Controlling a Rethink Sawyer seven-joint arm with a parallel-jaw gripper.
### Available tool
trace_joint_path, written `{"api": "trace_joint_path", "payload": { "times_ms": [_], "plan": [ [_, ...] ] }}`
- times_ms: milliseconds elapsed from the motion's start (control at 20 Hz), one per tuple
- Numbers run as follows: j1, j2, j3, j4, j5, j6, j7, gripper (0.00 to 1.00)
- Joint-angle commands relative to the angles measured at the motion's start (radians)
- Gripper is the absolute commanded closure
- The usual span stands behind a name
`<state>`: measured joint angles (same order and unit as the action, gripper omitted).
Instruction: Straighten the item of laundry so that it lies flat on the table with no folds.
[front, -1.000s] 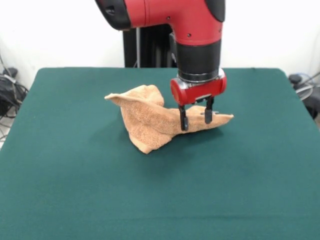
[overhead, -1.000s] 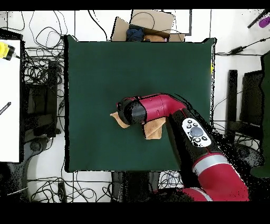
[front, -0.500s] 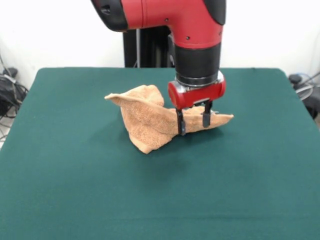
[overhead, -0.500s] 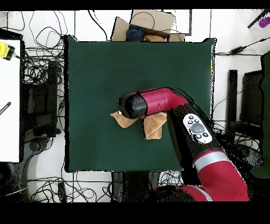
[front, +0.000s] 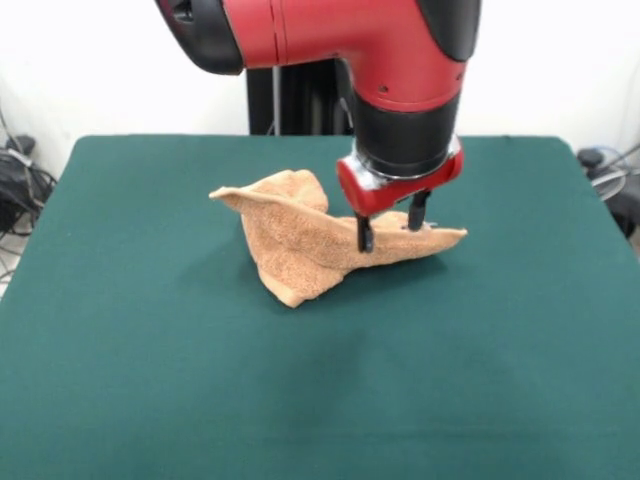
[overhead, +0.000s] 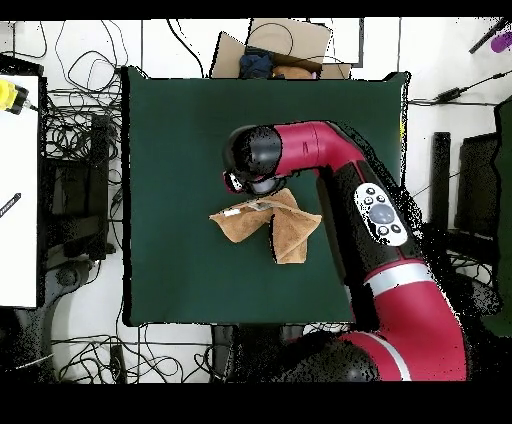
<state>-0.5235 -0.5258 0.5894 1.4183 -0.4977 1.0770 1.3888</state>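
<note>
The towel (front: 325, 243) lies crumpled near the middle of the table (front: 150, 380), a little closer to the edge where the robot stands than to the opposite edge. It is not flat at all — one pointed corner sticks out toward the left in the front view, another flap stretches to the right, and a thick folded lobe hangs toward the near edge. In the overhead view the towel (overhead: 268, 223) shows as a bent shape with a thin white tag along its upper fold.

The gripper (front: 391, 224) hangs well above the right flap of the towel, with the red arm (front: 340, 40) coming down from above. Its two dark fingers (front: 364, 233) stand apart with a clear gap, and nothing is between them; the tips are well above the cloth and do not touch it. So the jaws are released and hold nothing.

My judgement is that the task is at an early step: the folds are all there and the gripper is placed between grasps, choosing a point on the cloth. The next move calls for a grip on one free corner or edge — the right flap is the closest — and then a pull outward along the table, away from the bunched middle, low enough that the cloth drags open and does not lift and fold again.
</note>
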Motion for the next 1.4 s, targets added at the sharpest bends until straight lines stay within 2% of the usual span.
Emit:
{"api": "trace_joint_path", "payload": {
  "times_ms": [50, 300, 500, 600, 750, 950, 1100, 1200, 1400],
  "plan": [
    [0.003, 0.033, 0.153, -0.092, 0.043, 0.153, -0.352, 0.00],
    [-0.052, 0.031, 0.208, 0.006, 0.033, 0.114, -0.506, 0.00],
    [-0.080, 0.039, 0.191, 0.061, 0.025, 0.047, -0.484, 0.00],
    [-0.083, 0.020, 0.159, 0.081, 0.022, -0.020, -0.392, 0.00],
    [-0.061, -0.063, 0.026, 0.138, -0.010, -0.214, -0.069, 0.00],
    [0.038, -0.153, -0.164, 0.166, -0.053, -0.319, 0.212, 0.00],
    [0.105, -0.156, -0.262, 0.140, -0.052, -0.337, 0.287, 0.00],
    [0.109, -0.141, -0.277, 0.132, -0.036, -0.351, 0.251, 0.00],
    [0.127, -0.169, -0.346, 0.164, -0.017, -0.391, 0.309, 0.00]
  ]
}}
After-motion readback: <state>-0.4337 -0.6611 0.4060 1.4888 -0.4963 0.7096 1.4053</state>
